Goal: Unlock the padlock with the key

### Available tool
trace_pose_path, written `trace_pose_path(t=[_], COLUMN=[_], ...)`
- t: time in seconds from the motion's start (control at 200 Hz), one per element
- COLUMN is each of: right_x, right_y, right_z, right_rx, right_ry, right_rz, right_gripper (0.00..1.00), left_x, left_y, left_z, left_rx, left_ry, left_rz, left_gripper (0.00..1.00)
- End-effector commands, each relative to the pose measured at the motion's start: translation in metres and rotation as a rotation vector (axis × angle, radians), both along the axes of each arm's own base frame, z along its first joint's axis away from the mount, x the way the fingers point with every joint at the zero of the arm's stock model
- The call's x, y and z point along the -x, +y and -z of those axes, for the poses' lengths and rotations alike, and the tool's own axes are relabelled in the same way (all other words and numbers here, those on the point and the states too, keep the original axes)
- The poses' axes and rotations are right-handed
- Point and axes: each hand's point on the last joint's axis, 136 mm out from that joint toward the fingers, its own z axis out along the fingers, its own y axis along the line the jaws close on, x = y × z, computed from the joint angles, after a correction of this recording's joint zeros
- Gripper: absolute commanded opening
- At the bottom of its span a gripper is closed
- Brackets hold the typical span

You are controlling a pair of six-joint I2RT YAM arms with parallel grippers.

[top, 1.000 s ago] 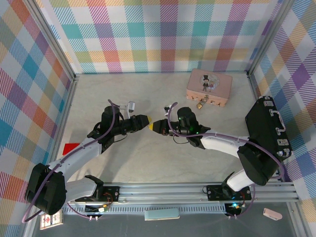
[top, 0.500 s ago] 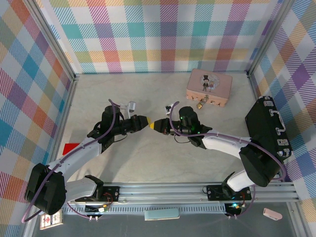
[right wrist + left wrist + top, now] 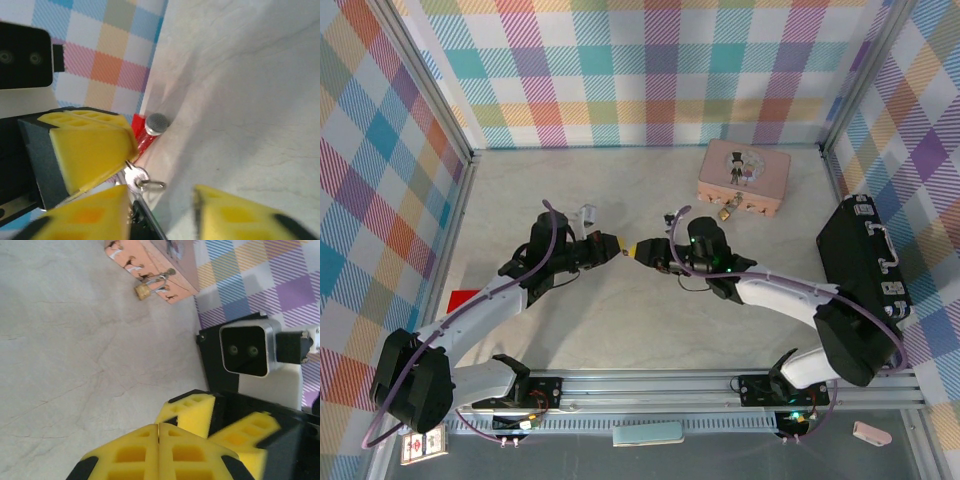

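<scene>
The small brass padlock (image 3: 725,212) (image 3: 143,291) hangs from the front of a pink tin (image 3: 743,176) (image 3: 150,260) at the back right. My left gripper (image 3: 612,246) (image 3: 159,432) is shut on the blade of the silvery key (image 3: 133,176). The key's round head and a small wire ring stick out past the yellow fingers (image 3: 85,142). My right gripper (image 3: 642,250) (image 3: 160,215) faces it tip to tip, open. The key head sits just above and inside its left finger (image 3: 85,215), and I cannot tell whether they touch.
A black case (image 3: 865,262) lies along the right wall. A red tube with a grey mesh cap (image 3: 152,127) lies by the left wall. Bare table (image 3: 620,330) spreads below both grippers and between them and the tin.
The right gripper has drawn back a little to the right, leaving a small gap to the left gripper's tip. The left gripper has held its place with the key.
</scene>
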Motion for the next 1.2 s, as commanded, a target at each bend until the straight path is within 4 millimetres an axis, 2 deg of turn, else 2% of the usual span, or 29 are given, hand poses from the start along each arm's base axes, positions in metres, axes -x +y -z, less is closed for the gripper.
trace_pose_path(t=[0.0,0.03,0.06,0.16,0.225,0.315,0.335,0.5,0.575,0.68,0.8,0.895,1.005,1.195], right_x=[-0.01,-0.012,-0.013,-0.015,-0.016,-0.013,-0.012,-0.004,-0.001,0.002,0.003,0.002,0.007,0.012], right_y=[-0.026,-0.029,-0.032,-0.039,-0.044,-0.049,-0.047,-0.031,-0.024,-0.011,-0.001,0.003,0.015,0.019], right_z=[0.012,0.011,0.01,0.005,0.004,0.006,0.0,-0.004,-0.012,-0.022,-0.022,-0.02,-0.029,-0.032], right_rx=[0.065,0.062,0.061,0.048,0.016,-0.049,-0.078,-0.161,-0.233,-0.312,-0.339,-0.346,-0.357,-0.366], right_ry=[0.003,-0.007,-0.019,-0.058,-0.09,-0.095,-0.109,-0.059,-0.067,-0.071,-0.061,-0.041,-0.047,-0.056], right_rz=[0.145,0.166,0.182,0.22,0.247,0.272,0.266,0.177,0.141,0.068,0.037,0.018,-0.049,-0.068], right_gripper=[0.75,0.85,0.9,0.93,0.94,0.95,0.95,0.96,0.95,0.92,0.86,0.77,0.67,0.57], left_x=[-0.014,-0.016,-0.018,-0.021,-0.02,-0.022,-0.022,-0.021,-0.016,-0.01,-0.005,0.0,0.006,0.011], left_y=[0.006,0.009,0.013,0.031,0.032,0.025,0.024,0.017,0.008,-0.003,-0.01,-0.016,-0.02,-0.021], left_z=[0.003,0.007,0.013,0.031,0.036,0.034,0.034,0.019,0.009,0.007,0.004,-0.001,-0.003,-0.002], left_rx=[-0.073,-0.099,-0.128,-0.207,-0.187,-0.113,-0.095,-0.028,-0.002,0.045,0.11,0.116,0.124,0.148], left_ry=[0.045,0.064,0.078,0.119,0.135,0.168,0.174,0.174,0.15,0.164,0.177,0.168,0.171,0.176], left_rz=[-0.076,-0.095,-0.113,-0.204,-0.227,-0.239,-0.239,-0.271,-0.259,-0.241,-0.241,-0.226,-0.208,-0.204], left_gripper=[0.0,0.0,0.0,0.0,0.0,0.0,0.0,0.0,0.0,0.0,0.0,0.0,0.0,0.0])
